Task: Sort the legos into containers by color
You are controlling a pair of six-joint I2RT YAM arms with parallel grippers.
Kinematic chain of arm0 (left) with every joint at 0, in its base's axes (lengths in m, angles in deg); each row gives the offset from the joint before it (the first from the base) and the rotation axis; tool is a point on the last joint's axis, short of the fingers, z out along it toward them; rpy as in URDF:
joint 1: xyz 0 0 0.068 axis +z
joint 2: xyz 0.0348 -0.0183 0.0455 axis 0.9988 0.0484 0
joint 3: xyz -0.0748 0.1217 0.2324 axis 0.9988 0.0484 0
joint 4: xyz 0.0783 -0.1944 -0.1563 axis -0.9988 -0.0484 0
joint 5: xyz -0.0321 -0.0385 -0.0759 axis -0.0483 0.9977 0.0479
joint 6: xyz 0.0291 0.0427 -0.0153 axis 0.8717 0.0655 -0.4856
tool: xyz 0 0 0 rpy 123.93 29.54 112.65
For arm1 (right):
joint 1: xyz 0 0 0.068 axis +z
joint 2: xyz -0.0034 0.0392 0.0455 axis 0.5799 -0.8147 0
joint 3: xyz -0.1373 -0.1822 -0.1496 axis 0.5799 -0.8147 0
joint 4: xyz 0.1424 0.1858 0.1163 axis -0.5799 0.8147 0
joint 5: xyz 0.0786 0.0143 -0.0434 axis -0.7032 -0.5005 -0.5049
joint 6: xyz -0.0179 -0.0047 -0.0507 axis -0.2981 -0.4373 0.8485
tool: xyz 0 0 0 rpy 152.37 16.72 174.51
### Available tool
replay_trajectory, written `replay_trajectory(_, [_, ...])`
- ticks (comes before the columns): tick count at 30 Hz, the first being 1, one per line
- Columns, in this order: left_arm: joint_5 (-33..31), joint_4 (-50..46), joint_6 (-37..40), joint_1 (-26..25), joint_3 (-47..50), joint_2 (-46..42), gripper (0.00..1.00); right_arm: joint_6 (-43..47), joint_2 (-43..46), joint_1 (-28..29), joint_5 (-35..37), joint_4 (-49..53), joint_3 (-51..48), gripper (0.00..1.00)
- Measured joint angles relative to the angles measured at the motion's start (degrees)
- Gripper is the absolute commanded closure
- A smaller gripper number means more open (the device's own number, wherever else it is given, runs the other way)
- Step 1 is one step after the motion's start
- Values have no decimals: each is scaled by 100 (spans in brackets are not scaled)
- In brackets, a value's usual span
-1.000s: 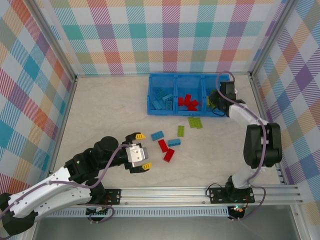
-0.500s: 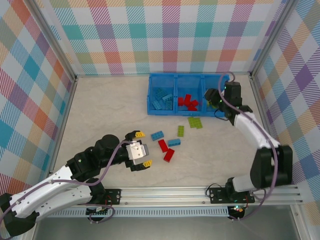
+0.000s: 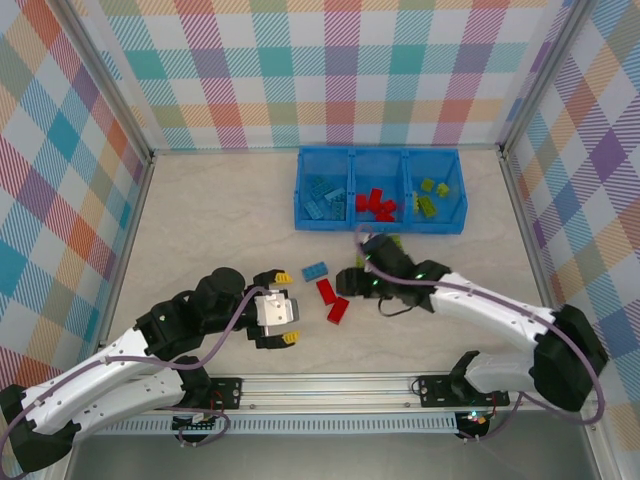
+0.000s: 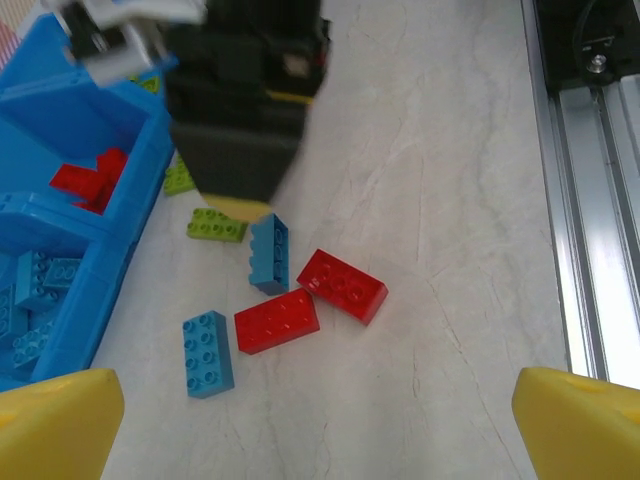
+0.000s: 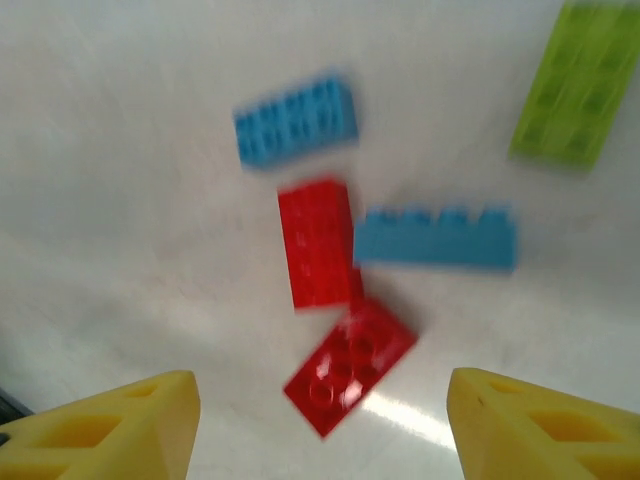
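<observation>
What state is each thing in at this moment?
Left jaws, open, empty.
Right jaws, open, empty, over the table.
Tray, upright, partly filled, one color per compartment.
Loose red bricks, unsorted on table.
Loose blue bricks, unsorted on table.
Loose green bricks, unsorted on table.

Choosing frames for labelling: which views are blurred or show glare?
Right wrist view: smeared, the small blue studded plastic brick streaked, glare on the pale tabletop near the lower red studded brick. Left wrist view: bricks sharp, the dark right arm blurred. Top external view: sharp, evenly lit.
</observation>
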Motion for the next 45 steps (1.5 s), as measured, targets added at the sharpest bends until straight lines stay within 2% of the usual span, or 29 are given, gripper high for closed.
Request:
replay_trajectory(3, [181, -313, 313, 9, -63, -2, 0, -365, -693, 695, 334, 175, 68, 23])
replay_trajectory(6, [317, -531, 555, 9, -85, -7, 0, -621, -1237, 997, 568, 197, 131, 22])
replay_trajectory(19, [479, -734, 835, 9, -85, 103, 0, -846, -2031, 1049, 1196, -310, 446, 20])
replay_trajectory(29, [481, -820, 835, 9, -85, 120, 0, -879, -2212, 1049, 1626, -83, 511, 56])
replay_trajectory(34, [546, -817, 837, 9, -85, 111, 0, -868, -1954, 1049, 1665, -197, 254, 60])
replay_trajectory(40, [535, -734, 577, 9, -85, 157, 0, -647, -800, 957, 1915, 22, 33, 67])
replay_trajectory(43, [365, -448, 223, 26, -85, 221, 0, -214, -201, 540, 2026, 22, 103, 70])
replay_trajectory(45, [229, -236, 24, 70, -85, 216, 0, 155, -42, 24, 2041, -11, 291, 70])
